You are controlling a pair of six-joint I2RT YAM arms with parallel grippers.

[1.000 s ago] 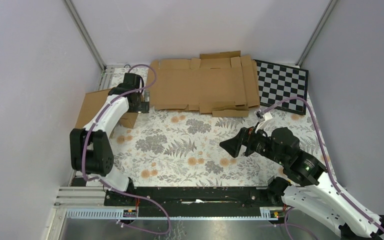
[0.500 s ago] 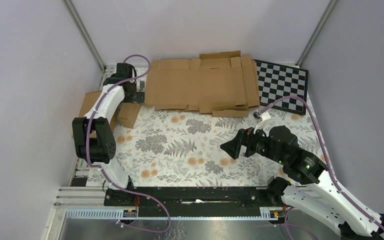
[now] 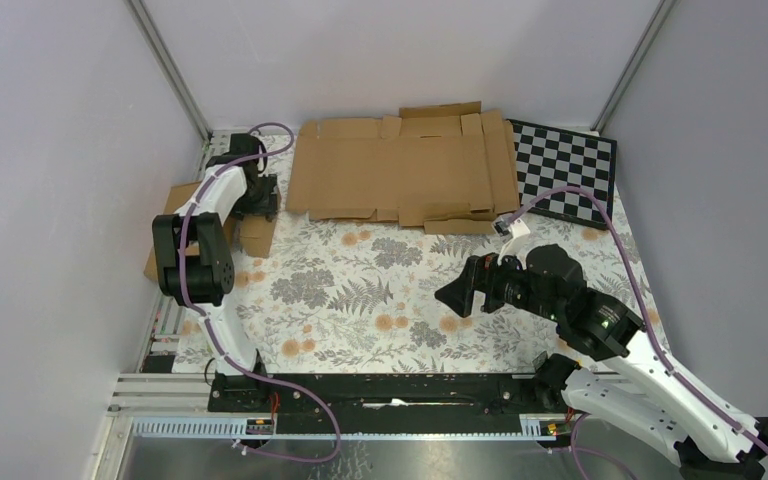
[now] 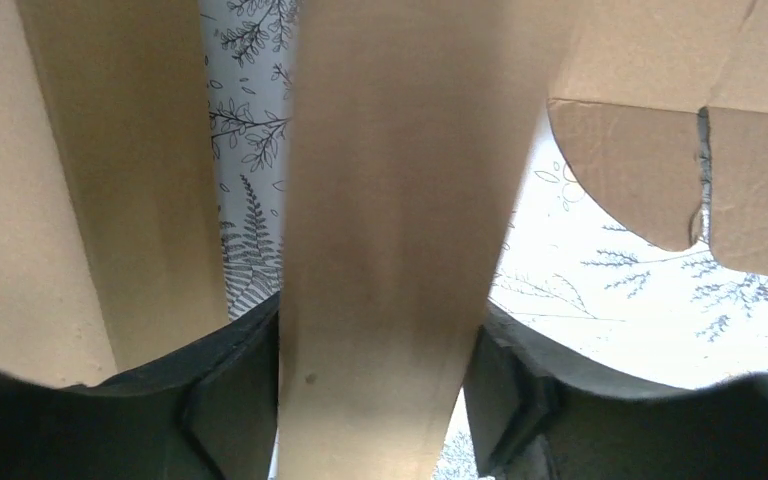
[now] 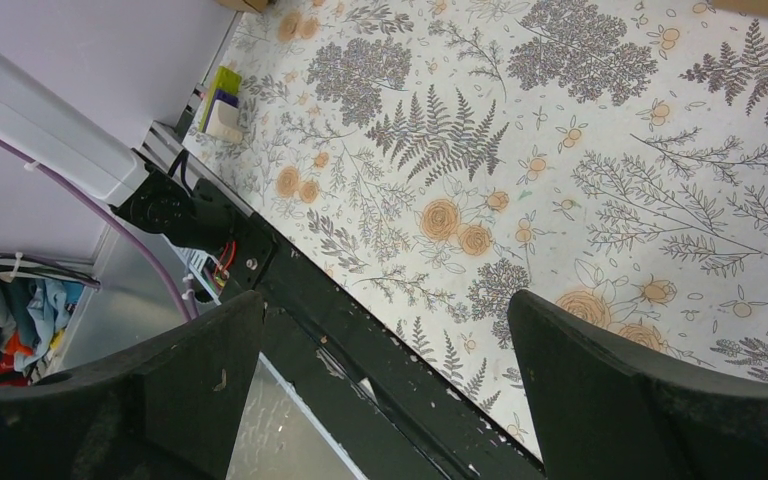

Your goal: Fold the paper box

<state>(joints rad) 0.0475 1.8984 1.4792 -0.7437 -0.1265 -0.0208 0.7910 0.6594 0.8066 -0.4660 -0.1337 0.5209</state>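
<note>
No legible text, labels, brands or numbers in any view. Cardboard (image 3: 400, 165) plain, unprinted. Checkerboard (image 3: 565, 170): squares only. Desk cover (image 3: 360, 290): floral print, no lettering.

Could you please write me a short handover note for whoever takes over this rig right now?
Left gripper: closing on a flap of the small cardboard box at the table's left edge.
Right gripper: open, empty, hovering above the floral cloth.
Flat cardboard blanks lie at the far centre, checkerboard to their right.
Done: one flap between the left fingers, not yet gripped.
To do: the box is not yet folded into shape; the right arm is free to help.
</note>
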